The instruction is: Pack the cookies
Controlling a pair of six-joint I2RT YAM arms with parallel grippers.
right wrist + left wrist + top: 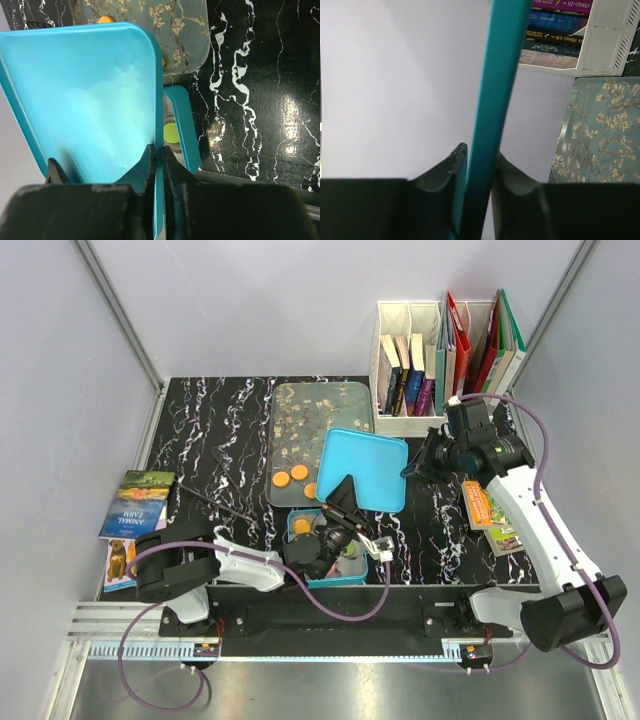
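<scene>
The teal plastic lid (pixel 362 468) is the worry. It hangs tilted above the black marbled counter (pixel 230 430), pinched on two sides at once. The left gripper (pixel 346 496) is clamped on its near-left edge and the right gripper (pixel 157 152) is clenched on its right edge. If the two arms move out of step, I reckon the lid will twist or slip from one grip. It would then drop onto the open teal plastic box (pixel 187 127) just below it, at the near edge.

The other risk is order. Three flat round orange cookies (pixel 298 472) lie at the near end of the flower-patterned rectangular tray (pixel 320 415), just left of the lid. Lowering the lid now would shut them out, and its low corner could sweep them off the tray.

Counting left to right:
- two animal picture books (pixel 135 505) at the counter's left edge
- one tray with three orange cookies on it
- one box, showing one orange cookie (pixel 300 526) and one green cookie (pixel 171 132); more may be hidden inside
- one lid
- two colourful books (pixel 485 508) lying flat on the right
- one white file rack (pixel 420 360) of upright books at the far right
</scene>
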